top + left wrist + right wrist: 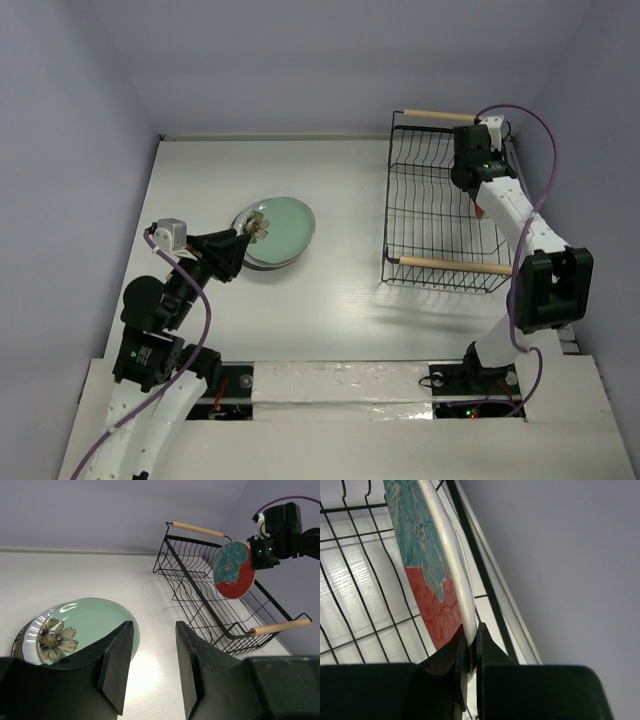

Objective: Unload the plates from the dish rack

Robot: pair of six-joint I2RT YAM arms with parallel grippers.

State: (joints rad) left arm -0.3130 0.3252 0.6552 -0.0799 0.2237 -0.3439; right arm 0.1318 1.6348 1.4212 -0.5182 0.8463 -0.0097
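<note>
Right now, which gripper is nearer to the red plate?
Right. The right gripper has its jaws shut on the rim of the red plate at the rack; the left gripper is far off, by the green plate.

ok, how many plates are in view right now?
4: red-and-teal plate pinched by right gripper over the dish rack; mint plate tops a stack, two rims beneath. More could hide underneath.

text: none legible | labels: none | brands: none | numbers: none | signs: none
</note>
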